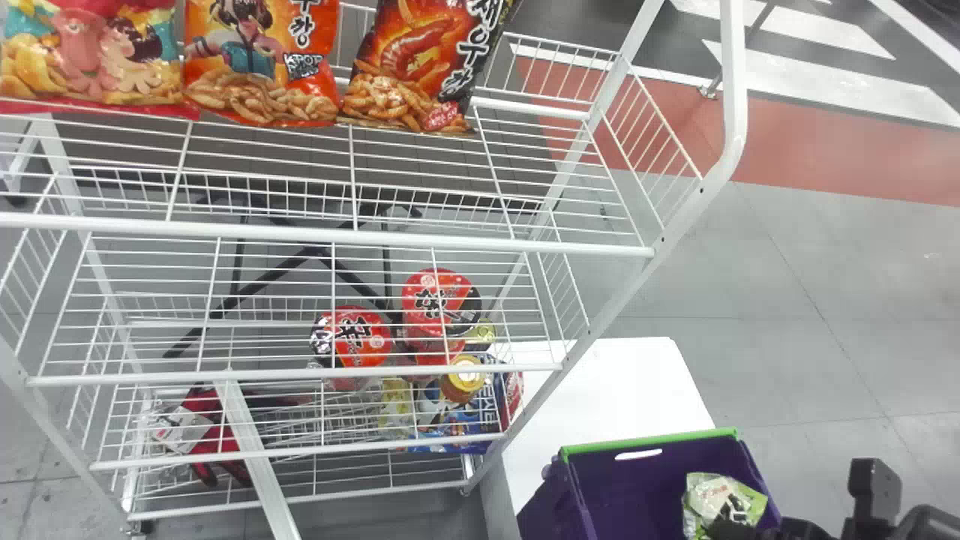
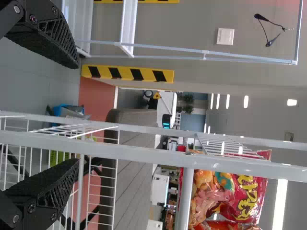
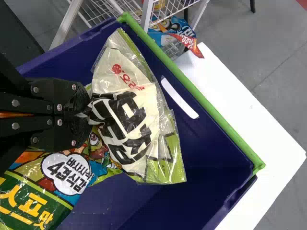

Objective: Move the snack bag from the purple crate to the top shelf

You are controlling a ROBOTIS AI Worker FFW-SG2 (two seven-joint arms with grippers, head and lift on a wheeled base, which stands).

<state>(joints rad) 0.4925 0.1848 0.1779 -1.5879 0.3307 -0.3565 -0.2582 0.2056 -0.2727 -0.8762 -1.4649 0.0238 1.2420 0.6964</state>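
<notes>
Right hand (image 3: 82,115): closed on the snack bag (image 3: 139,124) by its pinched edge, presumably sparing the contents, at the purple crate (image 3: 206,143), lower right of the head view. Left hand (image 2: 78,114): open, near the white rack (image 2: 144,154).

Rack (image 1: 322,235): white-coated metal, smooth, slight sheen; wire shelves.
Snack bag (image 3: 139,124): thin plastic film, glossy, crinkled, clear along edge.
Other bag in crate (image 3: 67,172): printed film, glossy, creased.
Upper-shelf bags (image 1: 262,60): glossy film, puffed, wrinkled.
Crate (image 3: 211,158): hard plastic, smooth, low sheen; green rim (image 3: 192,91) likewise.
Tabletop (image 1: 615,382): smooth, matt white.
Left gripper (image 2: 78,113): matt black, rough lattice; metal screws, shiny.
Right gripper (image 1: 731,529): matt black, shiny metal screws.
Floor (image 1: 825,337): smooth, dull.
</notes>
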